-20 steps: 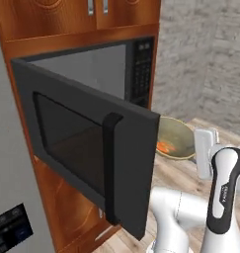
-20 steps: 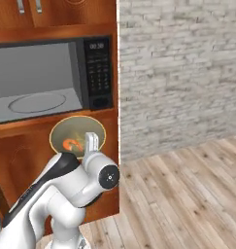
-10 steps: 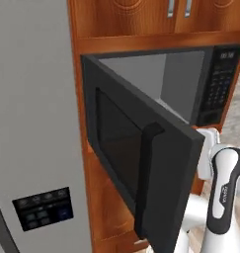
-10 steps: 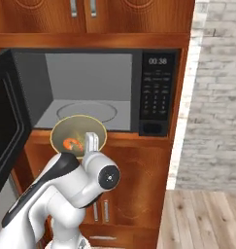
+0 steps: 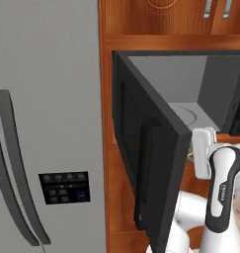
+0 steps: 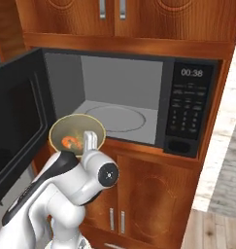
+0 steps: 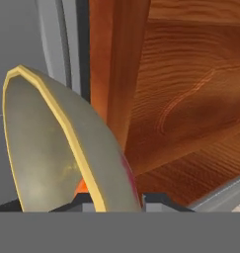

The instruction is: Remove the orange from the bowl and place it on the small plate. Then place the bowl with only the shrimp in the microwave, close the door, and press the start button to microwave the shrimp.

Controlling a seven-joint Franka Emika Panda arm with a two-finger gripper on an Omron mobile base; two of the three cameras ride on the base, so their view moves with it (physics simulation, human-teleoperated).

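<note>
My gripper (image 6: 90, 141) is shut on the rim of the bowl (image 6: 76, 133), a grey-green bowl with a yellow edge. It holds the bowl level in front of the open microwave (image 6: 120, 108), slightly below the cavity floor and to its left. The orange-pink shrimp (image 6: 71, 142) lies inside the bowl. In the hand view the bowl (image 7: 51, 144) fills the left side, its wall between my gripper's (image 7: 119, 200) two tips, and a bit of shrimp (image 7: 82, 187) shows at the bottom. The orange and the small plate are out of view.
The microwave door (image 5: 147, 165) swings out wide to the left, close to my arm. Inside is a glass turntable (image 6: 117, 118). The keypad panel (image 6: 189, 112) is on the right. A grey fridge (image 5: 42, 123) stands left of the wooden cabinet (image 6: 153, 194).
Both base views have swung round from the brick wall and wooden floor to face the microwave and fridge. That is the camera moving. The bowl stays in my gripper.
</note>
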